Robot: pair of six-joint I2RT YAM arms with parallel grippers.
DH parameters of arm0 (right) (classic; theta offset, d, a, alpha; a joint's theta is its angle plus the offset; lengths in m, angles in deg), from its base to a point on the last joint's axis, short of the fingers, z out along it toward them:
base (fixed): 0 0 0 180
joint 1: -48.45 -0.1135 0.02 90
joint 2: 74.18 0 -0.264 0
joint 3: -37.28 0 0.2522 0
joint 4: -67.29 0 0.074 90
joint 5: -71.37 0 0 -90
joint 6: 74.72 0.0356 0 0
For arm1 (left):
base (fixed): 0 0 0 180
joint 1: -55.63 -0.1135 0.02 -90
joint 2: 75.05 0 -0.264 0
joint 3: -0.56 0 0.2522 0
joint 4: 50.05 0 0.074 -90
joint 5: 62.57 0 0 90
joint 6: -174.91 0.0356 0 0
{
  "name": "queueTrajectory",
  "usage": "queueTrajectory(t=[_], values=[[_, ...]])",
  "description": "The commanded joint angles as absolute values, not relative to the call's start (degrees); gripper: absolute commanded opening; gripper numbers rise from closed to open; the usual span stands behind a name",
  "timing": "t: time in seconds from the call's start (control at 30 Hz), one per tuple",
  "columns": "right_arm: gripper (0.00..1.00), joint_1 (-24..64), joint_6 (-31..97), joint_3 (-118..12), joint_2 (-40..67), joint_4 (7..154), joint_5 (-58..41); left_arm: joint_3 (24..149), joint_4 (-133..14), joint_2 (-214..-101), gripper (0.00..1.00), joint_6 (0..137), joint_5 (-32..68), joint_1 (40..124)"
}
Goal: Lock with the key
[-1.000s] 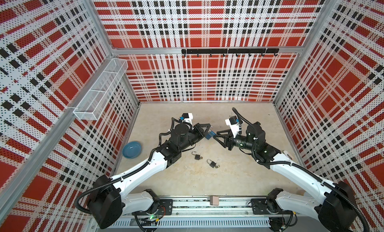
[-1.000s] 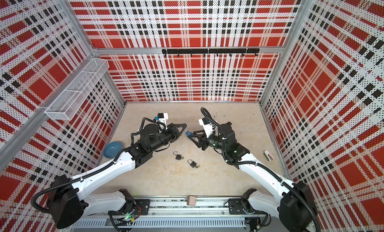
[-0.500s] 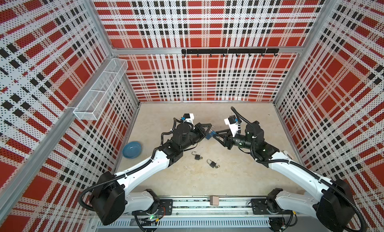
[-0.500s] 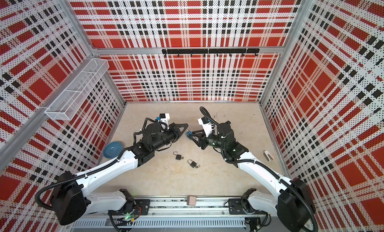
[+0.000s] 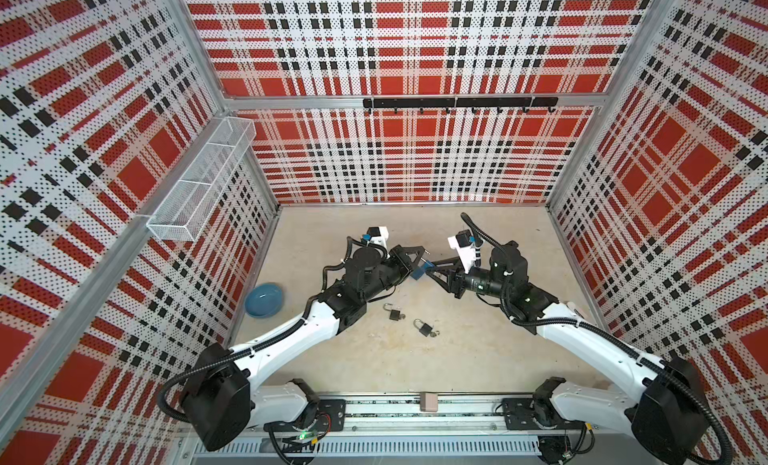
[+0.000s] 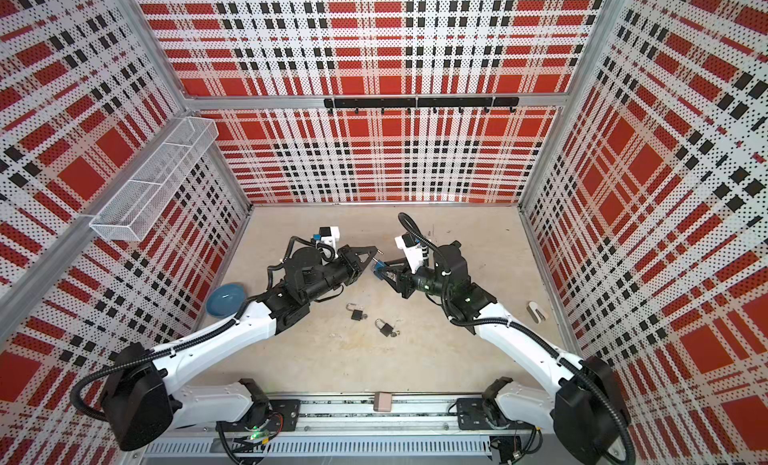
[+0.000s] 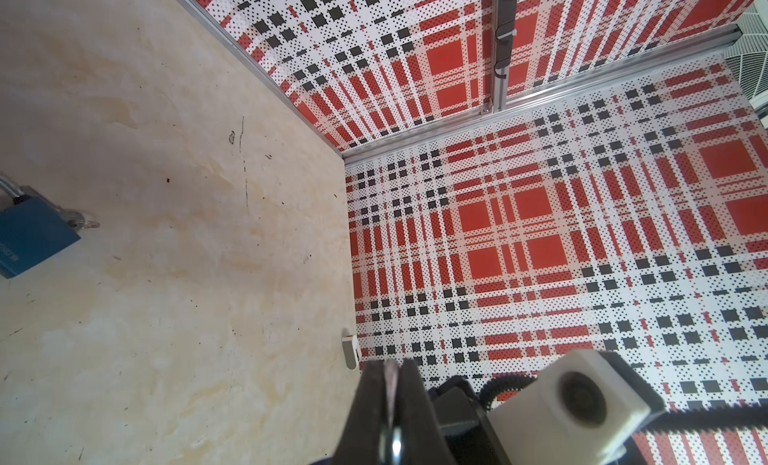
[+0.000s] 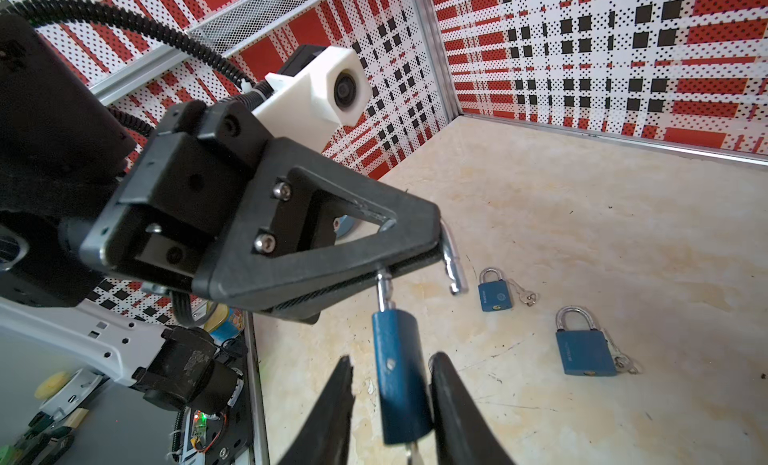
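A blue padlock hangs in mid-air between the two arms, seen in both top views. Its shackle is swung open, with the free end outside the body. My left gripper is shut on the shackle's bend. My right gripper stands open around the padlock body: one finger touches its side, the other is a small gap away. The key pokes out of the body's underside, between my right fingers.
Two more blue padlocks with keys lie on the beige floor in front of the arms. A blue bowl sits by the left wall. A small white object lies near the right wall. A wire basket hangs on the left wall.
My right gripper's jaws have narrowed a little around the padlock body. My left arm has edged slightly right, its grip on the shackle unchanged.
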State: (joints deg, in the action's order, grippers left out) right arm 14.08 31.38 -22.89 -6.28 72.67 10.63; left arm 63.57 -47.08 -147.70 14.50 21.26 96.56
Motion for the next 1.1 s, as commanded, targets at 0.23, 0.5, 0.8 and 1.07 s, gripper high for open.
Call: queueTrajectory(t=[0.23, 0.5, 0.8, 1.07], values=[[0.35, 14.1, 31.1, -24.8, -4.8, 70.2, 10.7, 66.1, -42.7, -147.9, 0.00, 12.8, 20.6, 97.0], [0.16, 14.1, 31.7, -24.6, -5.0, 69.6, 10.4, 65.9, -42.5, -147.9, 0.00, 12.6, 20.6, 97.1], [0.00, 14.1, 31.8, -25.3, -6.4, 72.0, 8.8, 64.8, -42.6, -146.3, 0.18, 13.7, 20.7, 96.4], [0.00, 14.1, 29.8, -30.2, -6.4, 83.5, 13.2, 63.6, -55.3, -137.9, 0.52, 23.8, 24.5, 92.8]])
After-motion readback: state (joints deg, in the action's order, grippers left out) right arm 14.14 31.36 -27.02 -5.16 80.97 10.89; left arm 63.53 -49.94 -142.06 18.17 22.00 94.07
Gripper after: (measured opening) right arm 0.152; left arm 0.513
